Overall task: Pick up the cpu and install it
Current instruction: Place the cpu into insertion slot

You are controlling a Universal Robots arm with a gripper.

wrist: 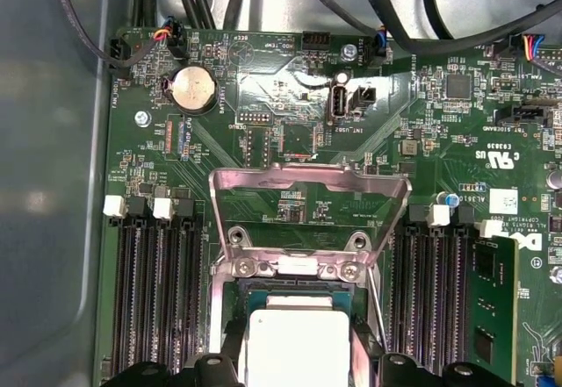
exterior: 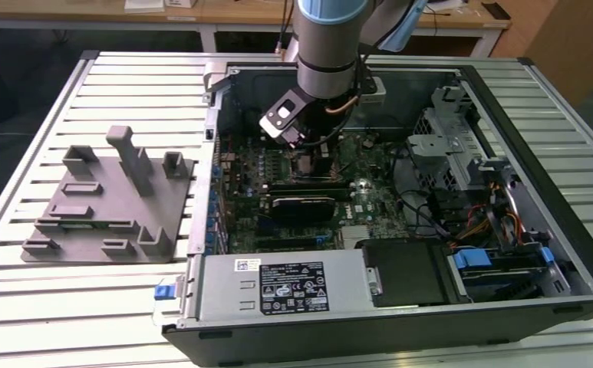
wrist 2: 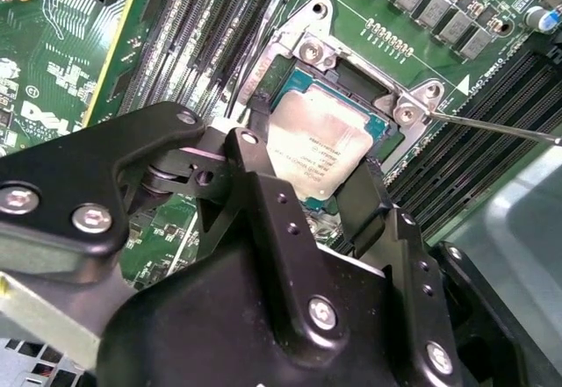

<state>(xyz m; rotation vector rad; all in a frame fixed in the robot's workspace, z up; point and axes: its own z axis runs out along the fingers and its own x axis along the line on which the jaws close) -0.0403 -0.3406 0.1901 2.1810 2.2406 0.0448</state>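
Cpu (wrist 2: 318, 150), square, silvery, seemingly in jaws

Slatted table (exterior: 41, 318) carries an open computer case (exterior: 378, 339) and grey fixture (exterior: 102, 211).

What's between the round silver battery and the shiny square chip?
In the first wrist view, the socket's open metal frame lies between the battery and the cpu.

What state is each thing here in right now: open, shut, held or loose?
cpu: gripped by its edges, over the socket.
gripper: fingers shut on the cpu.
socket cover: flipped up, open.
computer case: lying flat, side open.
grey fixture plate: lying flat beside the case.
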